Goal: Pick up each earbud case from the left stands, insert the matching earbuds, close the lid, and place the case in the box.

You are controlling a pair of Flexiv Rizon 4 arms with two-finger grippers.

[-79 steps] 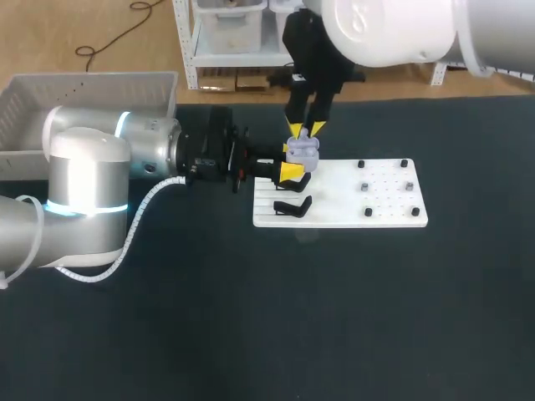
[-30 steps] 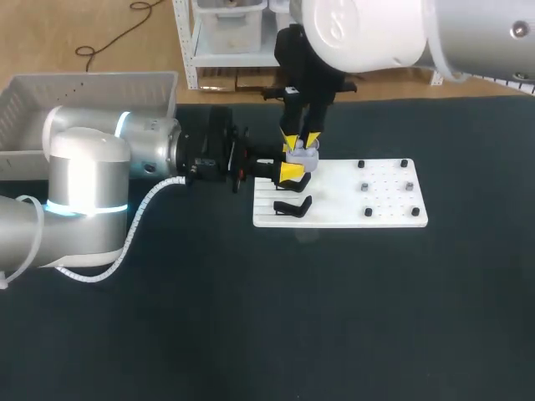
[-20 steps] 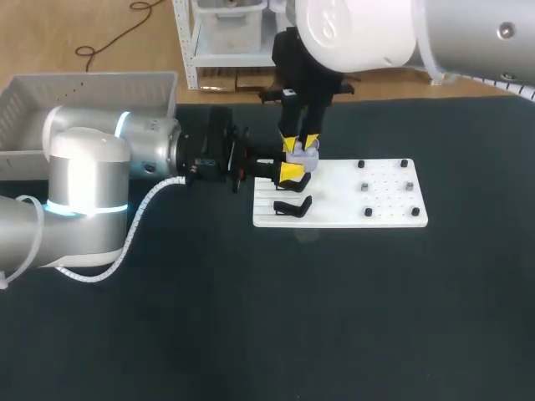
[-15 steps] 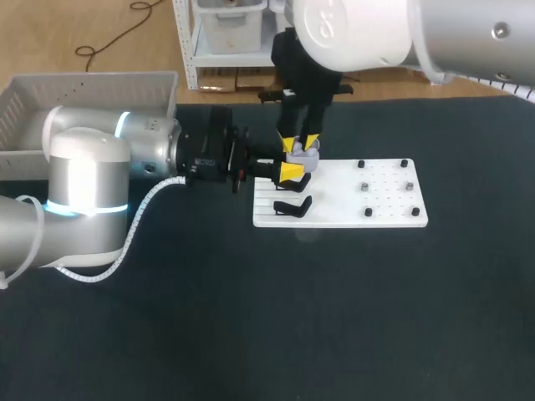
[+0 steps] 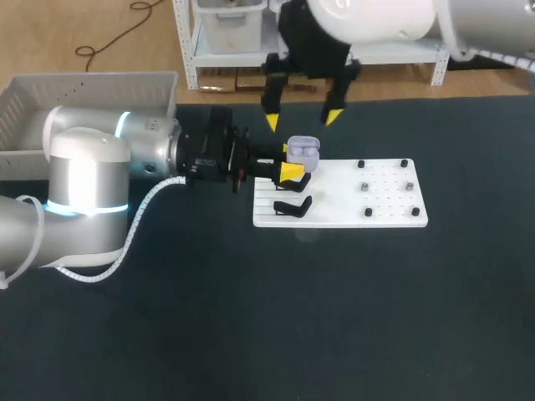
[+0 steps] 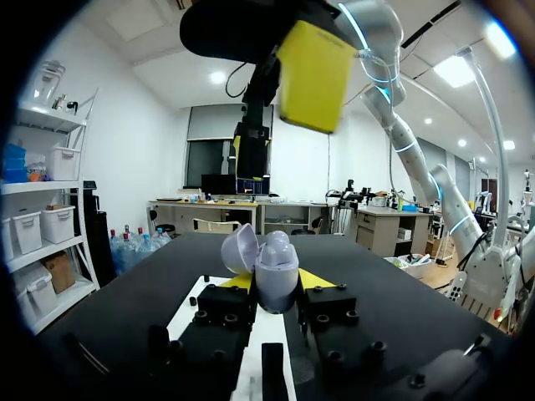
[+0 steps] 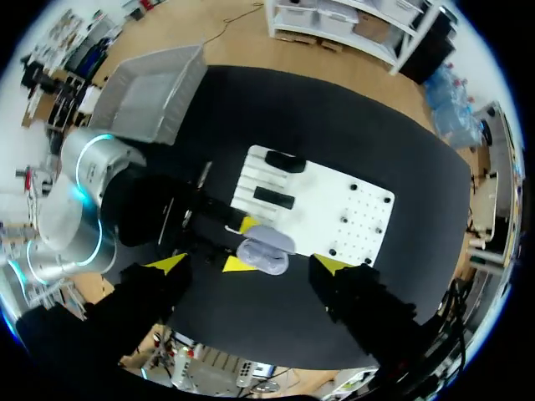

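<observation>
A white perforated board (image 5: 351, 213) lies on the dark bench (image 5: 251, 317). Over its left end the left gripper (image 5: 292, 161) clamps a lavender earbud case (image 5: 303, 151) with its lid open. The right gripper (image 5: 303, 119) hangs above the case, fingers spread wide and touching nothing. A pale plastic box (image 5: 92, 79) sits at the bench's far left corner.

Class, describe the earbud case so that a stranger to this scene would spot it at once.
Find the white board on the dark table. At its left end the left tool grips the case. It is pale lilac with its lid open, unlike the black stand beside it.
</observation>
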